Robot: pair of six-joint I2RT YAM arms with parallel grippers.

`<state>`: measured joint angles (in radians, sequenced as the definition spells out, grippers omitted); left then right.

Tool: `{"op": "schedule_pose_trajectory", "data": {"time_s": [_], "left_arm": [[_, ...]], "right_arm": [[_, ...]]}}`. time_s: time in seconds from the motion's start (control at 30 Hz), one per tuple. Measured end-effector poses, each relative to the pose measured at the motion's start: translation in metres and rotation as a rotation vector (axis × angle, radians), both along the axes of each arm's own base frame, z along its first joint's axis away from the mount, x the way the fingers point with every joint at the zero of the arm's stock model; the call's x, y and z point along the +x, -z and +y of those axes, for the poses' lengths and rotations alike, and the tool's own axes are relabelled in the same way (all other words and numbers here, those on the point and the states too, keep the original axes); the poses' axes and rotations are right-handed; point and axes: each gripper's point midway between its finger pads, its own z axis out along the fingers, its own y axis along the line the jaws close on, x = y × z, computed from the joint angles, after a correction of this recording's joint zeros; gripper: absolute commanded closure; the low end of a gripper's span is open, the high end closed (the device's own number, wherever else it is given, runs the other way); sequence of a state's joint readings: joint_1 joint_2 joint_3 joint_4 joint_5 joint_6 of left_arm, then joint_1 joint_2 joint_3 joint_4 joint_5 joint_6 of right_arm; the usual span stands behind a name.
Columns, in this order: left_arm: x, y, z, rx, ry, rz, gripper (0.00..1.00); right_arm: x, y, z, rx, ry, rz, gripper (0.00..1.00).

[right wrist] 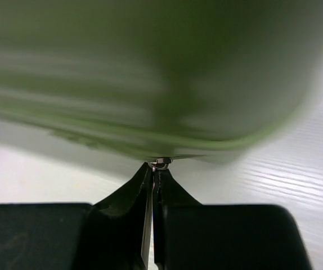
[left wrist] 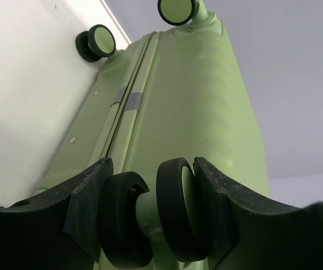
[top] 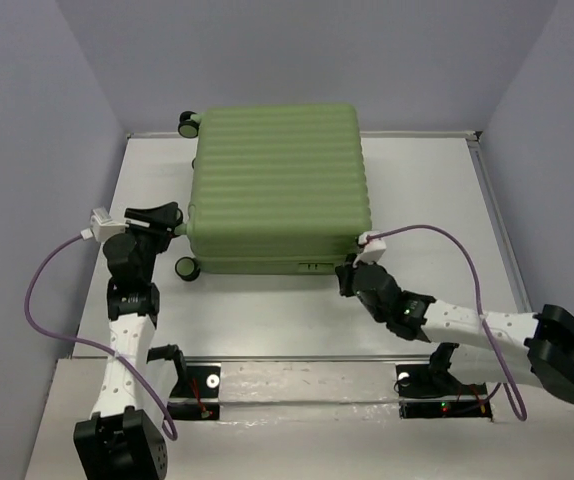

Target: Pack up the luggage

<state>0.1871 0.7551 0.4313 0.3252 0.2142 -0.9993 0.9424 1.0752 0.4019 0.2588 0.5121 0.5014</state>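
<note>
The luggage [top: 277, 185], a light-green ribbed suitcase, lies flat and closed on the white table [top: 437, 200], wheels to the left. My left gripper [top: 174, 216] is at its left side, shut on a black double wheel [left wrist: 175, 214]; the fingers press both outer faces in the left wrist view, where the luggage's shell [left wrist: 206, 101] rises beyond my left gripper [left wrist: 153, 174]. My right gripper [top: 350, 272] is at the near right corner. In the right wrist view my right gripper [right wrist: 155, 169] is shut on a small metal zipper pull [right wrist: 162, 162] under the blurred green shell [right wrist: 150, 73].
Another wheel [top: 187, 267] stands at the near left corner and one [top: 188, 122] at the far left. Two far wheels [left wrist: 97, 42] show in the left wrist view. Grey walls enclose the table. Purple cables [top: 37, 300] trail from both wrists.
</note>
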Motion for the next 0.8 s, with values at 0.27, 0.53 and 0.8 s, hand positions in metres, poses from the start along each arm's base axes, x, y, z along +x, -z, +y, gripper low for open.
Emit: {"op": "schedule_pose_trajectory", "data": {"time_s": [0.27,0.53,0.8], "left_arm": [[-0.003,0.004,-0.022,0.014,-0.03,-0.004,0.94],[-0.021,0.004,-0.059,0.009,0.116,0.005,0.94],[-0.027,0.006,-0.065,0.029,0.15,0.013,0.94]], "right_arm": [[-0.045,-0.004,0.139,-0.095,-0.21,-0.047,0.93],[-0.064,-0.006,0.193,-0.095,-0.369,-0.069,0.93],[-0.075,-0.01,0.206,-0.106,-0.559,-0.04,0.93]]}}
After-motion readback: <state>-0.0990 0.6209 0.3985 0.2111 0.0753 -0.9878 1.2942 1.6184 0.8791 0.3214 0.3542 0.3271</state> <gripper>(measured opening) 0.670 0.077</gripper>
